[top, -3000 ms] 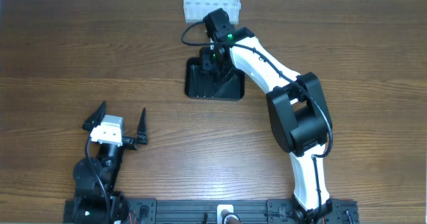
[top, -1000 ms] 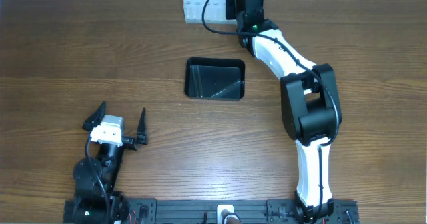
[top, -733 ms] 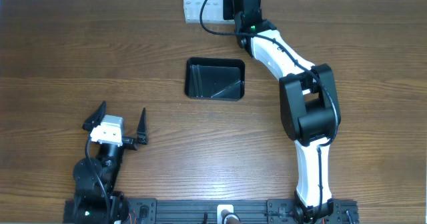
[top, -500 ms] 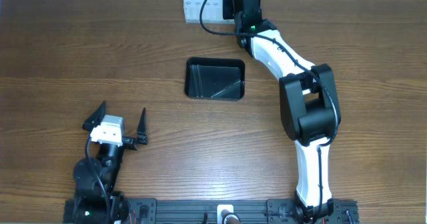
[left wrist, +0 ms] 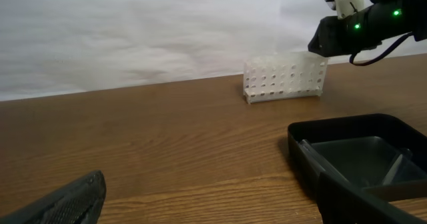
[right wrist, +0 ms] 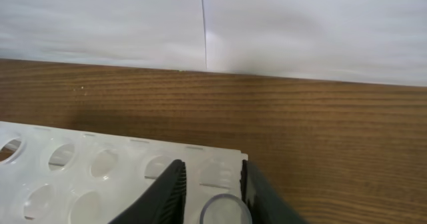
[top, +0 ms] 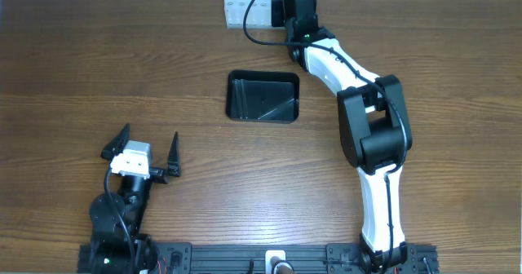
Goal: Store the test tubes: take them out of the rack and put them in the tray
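Observation:
The white translucent rack (top: 245, 9) stands at the table's far edge, with several empty holes (right wrist: 100, 164) showing. My right gripper (top: 280, 9) hangs over the rack's right end. Its fingers (right wrist: 175, 187) are closed narrowly around the rim of a clear test tube (right wrist: 223, 211) standing in the end hole. The black tray (top: 263, 97) lies nearer the middle, with clear tubes (top: 276, 107) lying in it. My left gripper (top: 149, 135) rests open at the near left, far from both. From there I see the rack (left wrist: 285, 77) and tray (left wrist: 347, 141) ahead.
A white wall (right wrist: 300, 24) rises just behind the rack. Bare wooden tabletop (top: 424, 78) surrounds the tray and rack. The right arm (top: 359, 86) stretches from the front right up to the rack.
Three seconds ago my right gripper was over the tray; it has since moved up to the rack's right end and edged slightly left there. The left arm has stayed still.

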Robot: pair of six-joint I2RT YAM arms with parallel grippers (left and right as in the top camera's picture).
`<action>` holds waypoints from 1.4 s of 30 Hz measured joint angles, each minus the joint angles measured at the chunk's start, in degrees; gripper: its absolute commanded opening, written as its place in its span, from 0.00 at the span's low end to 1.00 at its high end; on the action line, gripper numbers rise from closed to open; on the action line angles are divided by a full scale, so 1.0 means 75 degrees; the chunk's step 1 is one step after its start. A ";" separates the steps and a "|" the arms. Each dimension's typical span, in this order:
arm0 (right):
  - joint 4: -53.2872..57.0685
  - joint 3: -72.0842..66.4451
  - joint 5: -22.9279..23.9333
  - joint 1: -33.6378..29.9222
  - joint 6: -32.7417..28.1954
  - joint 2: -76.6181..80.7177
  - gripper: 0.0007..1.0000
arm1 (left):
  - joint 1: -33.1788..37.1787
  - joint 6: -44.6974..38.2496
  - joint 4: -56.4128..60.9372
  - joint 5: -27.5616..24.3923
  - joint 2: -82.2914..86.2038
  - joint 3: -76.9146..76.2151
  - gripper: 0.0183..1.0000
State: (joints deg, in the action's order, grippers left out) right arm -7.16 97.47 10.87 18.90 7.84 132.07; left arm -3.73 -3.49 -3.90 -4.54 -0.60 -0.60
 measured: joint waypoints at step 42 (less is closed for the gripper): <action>0.3716 0.0073 0.0516 0.1014 -0.0213 -0.3905 0.03 | 0.0000 0.0000 0.0000 0.0000 0.0003 0.0000 1.00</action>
State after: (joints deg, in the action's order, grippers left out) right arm 20.71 98.02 14.74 26.50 6.24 102.78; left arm -3.73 -3.49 -3.90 -4.54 -0.58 -0.60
